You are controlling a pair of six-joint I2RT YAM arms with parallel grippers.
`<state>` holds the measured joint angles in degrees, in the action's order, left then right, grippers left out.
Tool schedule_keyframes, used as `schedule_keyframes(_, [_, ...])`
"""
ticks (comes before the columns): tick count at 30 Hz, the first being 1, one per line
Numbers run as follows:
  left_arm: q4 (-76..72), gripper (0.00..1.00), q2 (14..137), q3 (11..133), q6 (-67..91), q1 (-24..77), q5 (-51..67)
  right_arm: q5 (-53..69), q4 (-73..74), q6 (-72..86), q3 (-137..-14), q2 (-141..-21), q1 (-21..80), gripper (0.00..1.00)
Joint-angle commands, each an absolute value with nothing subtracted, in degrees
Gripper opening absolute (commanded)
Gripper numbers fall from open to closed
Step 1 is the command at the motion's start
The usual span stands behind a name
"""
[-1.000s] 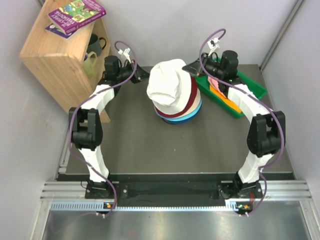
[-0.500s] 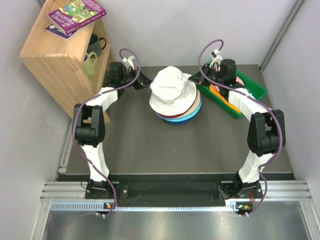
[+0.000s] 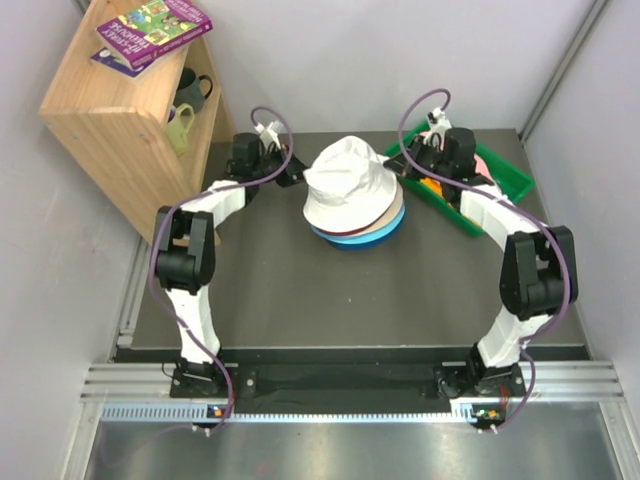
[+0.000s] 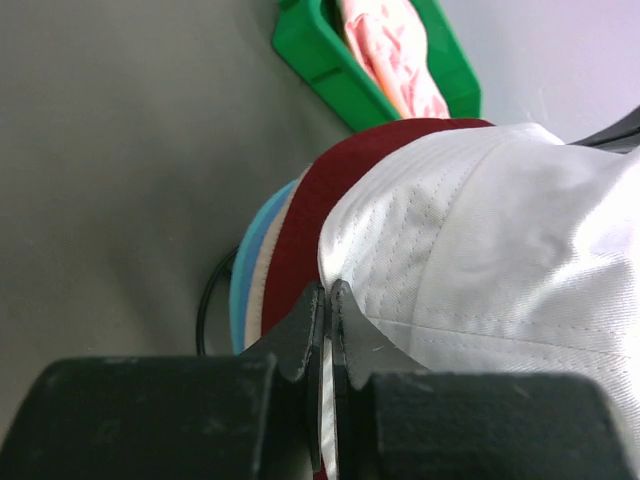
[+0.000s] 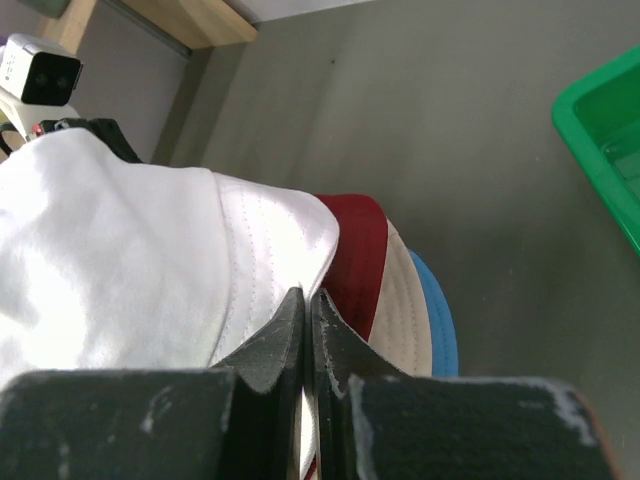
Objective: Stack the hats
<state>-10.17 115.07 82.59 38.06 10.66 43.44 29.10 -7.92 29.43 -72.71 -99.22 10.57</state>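
Two tools — left tool [image 4: 327,300], right tool [image 5: 306,300] — clench the white hat [image 3: 347,183] by its brim.

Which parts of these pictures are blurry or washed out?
Left wrist: the left gripper looks dark and soft near the lens, while the stitching on the white hat is sharp. Right wrist: the hat glares bright at lower left. Top external: evenly lit, everything in focus.

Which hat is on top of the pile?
The white cloth bucket hat is on top; the dark red hat, beige hat and blue hat lie under it.
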Motion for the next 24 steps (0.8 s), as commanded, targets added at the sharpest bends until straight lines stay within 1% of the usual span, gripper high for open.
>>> schedule_keyframes(1, [-5.63,0.00,116.89,79.02,33.05,10.81,37.27,24.17,-5.53,26.37,-69.44,-96.42,8.09,0.00])
schedule_keyframes(8, [-5.02,0.01,114.09,77.26,33.14,11.69,33.23,23.82,-6.24,26.37,-65.66,-92.47,8.26,0.00])
schedule_keyframes(10, [-4.13,0.37,112.51,76.91,33.48,11.25,31.65,23.73,-6.59,26.45,-63.81,-91.41,8.26,0.00])
schedule_keyframes(11, [-3.96,0.49,111.54,76.56,33.83,10.73,29.99,23.64,-6.68,26.46,-63.20,-90.19,8.44,0.00])
schedule_keyframes(12, [-3.87,0.60,109.10,76.03,34.01,10.46,29.10,23.64,-6.68,26.46,-62.15,-89.65,8.61,0.00])
schedule_keyframes(13, [-3.61,0.74,107.77,74.89,34.10,10.20,28.05,23.56,-6.85,26.46,-61.53,-88.95,8.61,0.00])
schedule_keyframes(16, [-2.03,0.88,101.97,72.26,33.23,9.41,22.60,23.20,-7.03,26.45,-59.68,-86.75,9.14,0.00])
schedule_keyframes(19, [-0.97,0.90,95.55,68.14,33.22,8.88,18.81,22.59,-7.29,26.54,-57.66,-84.73,9.49,0.00])
schedule_keyframes(21, [-1.66,0.91,90.28,65.06,34.71,8.88,19.50,21.89,-7.73,26.98,-55.65,-83.15,9.84,0.00])
schedule_keyframes(22, [-6.28,0.91,88.44,60.17,37.59,8.96,20.82,21.62,-8.43,27.07,-54.76,-82.54,9.93,0.00])
schedule_keyframes(24, [-13.94,0.90,83.51,54.35,41.90,9.58,24.33,20.83,-9.22,27.68,-52.40,-81.21,10.19,0.00])
